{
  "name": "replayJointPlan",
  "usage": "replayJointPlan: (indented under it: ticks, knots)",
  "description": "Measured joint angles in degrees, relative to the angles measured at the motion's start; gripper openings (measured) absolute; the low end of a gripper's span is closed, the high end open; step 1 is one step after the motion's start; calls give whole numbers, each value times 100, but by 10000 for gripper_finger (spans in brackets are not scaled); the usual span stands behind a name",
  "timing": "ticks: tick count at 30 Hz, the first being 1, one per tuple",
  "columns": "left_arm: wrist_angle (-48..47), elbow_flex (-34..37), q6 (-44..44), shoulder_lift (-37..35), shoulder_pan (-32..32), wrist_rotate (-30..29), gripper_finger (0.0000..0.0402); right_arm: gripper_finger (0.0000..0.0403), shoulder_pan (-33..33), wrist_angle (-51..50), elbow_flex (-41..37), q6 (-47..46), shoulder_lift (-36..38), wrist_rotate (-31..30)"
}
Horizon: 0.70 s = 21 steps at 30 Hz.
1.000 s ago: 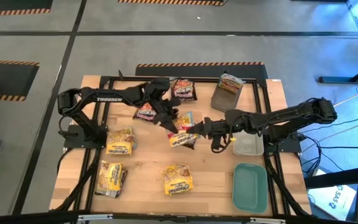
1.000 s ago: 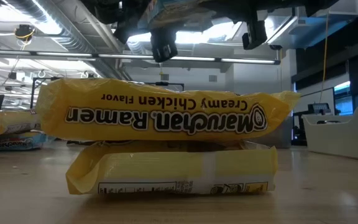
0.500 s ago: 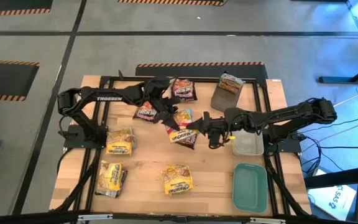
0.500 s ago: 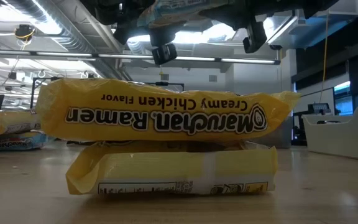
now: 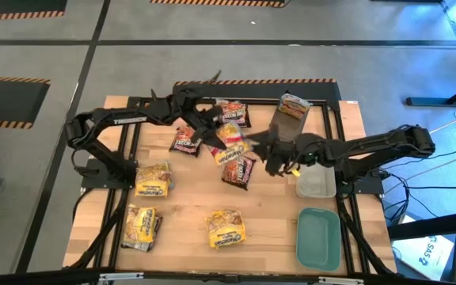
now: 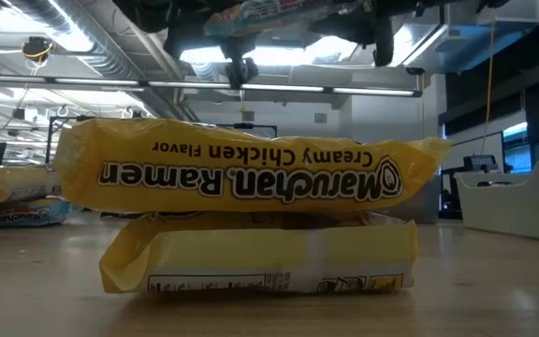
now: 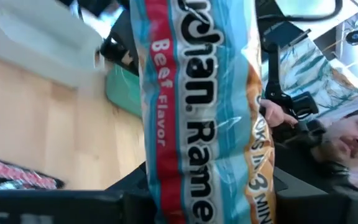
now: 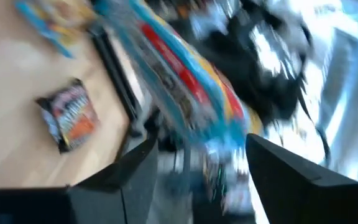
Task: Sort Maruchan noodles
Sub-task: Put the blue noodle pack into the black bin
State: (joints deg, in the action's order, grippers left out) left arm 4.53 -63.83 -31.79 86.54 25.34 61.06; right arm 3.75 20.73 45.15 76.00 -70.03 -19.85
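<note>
A Maruchan beef-flavor packet [image 5: 232, 136], blue and red with a yellow patch, hangs in the air over the table's far middle. My left gripper [image 5: 214, 134] is shut on it, and it fills the left wrist view [image 7: 191, 106]. My right gripper [image 5: 264, 155] stands open just to the packet's right. Its two fingers [image 8: 135, 174] are spread, with the blurred packet [image 8: 179, 81] in front of them; I cannot tell if it touches. Other noodle packets lie flat on the table: dark ones [image 5: 240, 170], [image 5: 184, 141], [image 5: 234, 113] and yellow ones [image 5: 153, 180], [image 5: 141, 226]. My left gripper pinches the beef packet by one end [image 7: 179, 199] between its two fingers, coming about level from the table's left. The packet's long side runs away from the fingers. It is lifted clear of the table.
Two yellow packets [image 6: 251, 173] lie stacked near the front edge. A grey tray [image 5: 285, 127] with a packet [image 5: 294, 104] on its far end stands at the back right. A clear tray [image 5: 315, 184] and a teal tray [image 5: 319, 237] are on the right.
My left gripper has shut on the beef packet. My right gripper, which held the packet a second ago, has rolled, opened and let go, rising slightly.
</note>
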Motion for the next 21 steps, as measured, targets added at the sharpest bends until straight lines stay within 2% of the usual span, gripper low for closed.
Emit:
replayJointPlan:
  ticks: [4,7,9,11,14,18,21]
  knots:
    - [-4,0,571,-324,105,-541,125,234,-2,-247,0,-1394,374,-979]
    - [-17,-2,1290,-495,45,-1176,125,234,-35,-944,4,-3048,647,-1172]
    - [-4,-2,1776,-545,-90,-1638,125,234,-209,-1532,0,-4301,789,-612]
    - [-12,-2,2236,-547,-259,-2161,125,234,-453,-1962,-6,-5316,817,292]
    - [-20,-2,2873,-534,-547,-3041,125,234,-836,-2060,-329,-6209,806,1141]
    - [-23,-2,3481,-520,-971,-4355,125,234,-1269,-957,-1121,-6856,801,1542]
    - [20,-2,3701,-520,-1256,-5054,125,234,-1525,793,-1802,-7266,799,2111]
